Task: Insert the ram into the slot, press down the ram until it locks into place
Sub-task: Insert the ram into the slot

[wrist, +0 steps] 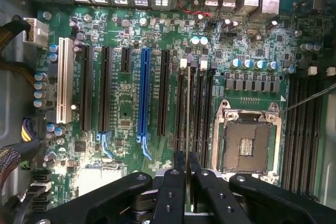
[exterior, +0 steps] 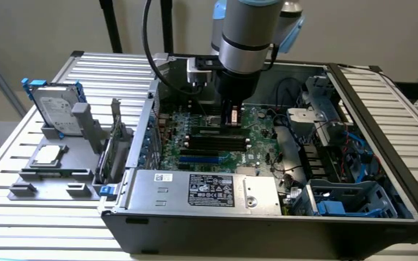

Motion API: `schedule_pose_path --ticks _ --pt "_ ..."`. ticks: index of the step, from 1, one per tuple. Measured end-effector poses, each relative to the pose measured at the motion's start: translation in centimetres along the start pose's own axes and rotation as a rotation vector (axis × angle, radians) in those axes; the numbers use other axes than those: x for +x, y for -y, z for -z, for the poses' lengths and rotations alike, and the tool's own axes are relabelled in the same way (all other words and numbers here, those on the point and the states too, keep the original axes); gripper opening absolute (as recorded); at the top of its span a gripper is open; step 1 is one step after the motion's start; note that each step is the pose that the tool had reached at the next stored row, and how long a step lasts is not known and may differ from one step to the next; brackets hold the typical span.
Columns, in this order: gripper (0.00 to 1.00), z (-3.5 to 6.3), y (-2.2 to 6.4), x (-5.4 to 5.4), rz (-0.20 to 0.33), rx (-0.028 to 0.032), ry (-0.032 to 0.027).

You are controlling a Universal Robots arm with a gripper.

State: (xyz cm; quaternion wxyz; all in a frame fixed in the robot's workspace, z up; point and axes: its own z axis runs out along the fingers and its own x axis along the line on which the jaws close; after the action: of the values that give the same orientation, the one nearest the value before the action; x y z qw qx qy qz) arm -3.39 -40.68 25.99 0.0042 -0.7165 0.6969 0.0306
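Inside an open tower case point(exterior: 267, 234) on a slatted bench point(exterior: 49, 228): power supply point(exterior: 205, 190) in front, cable bundles point(exterior: 354, 147) on the exterior view's right, motherboard point(wrist: 126, 108) with blue slot point(wrist: 144, 93) and bare CPU socket point(wrist: 247, 142). Outside the case on the exterior view's left, a hard drive point(exterior: 55, 109) upright in a grey fixture point(exterior: 49, 176). End effector point(wrist: 187, 166) down in the case, fingers point(wrist: 178, 163) nearly together, pinching the ram point(wrist: 188, 108) edge-on over the black memory slots point(wrist: 202, 108); contact with a slot not discernible.
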Motion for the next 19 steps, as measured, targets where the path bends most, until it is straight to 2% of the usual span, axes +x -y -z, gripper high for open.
schedule_pose_path --ticks 6,12,19 --pt "0.13 -0.71 0.00 0.0 0.000 -0.0002 -0.0059" --pt "0.13 -0.99 -0.07 0.0 0.000 0.0004 -0.0061" --pt "0.13 -1.32 -0.15 0.1 0.000 0.0050 -0.0062"
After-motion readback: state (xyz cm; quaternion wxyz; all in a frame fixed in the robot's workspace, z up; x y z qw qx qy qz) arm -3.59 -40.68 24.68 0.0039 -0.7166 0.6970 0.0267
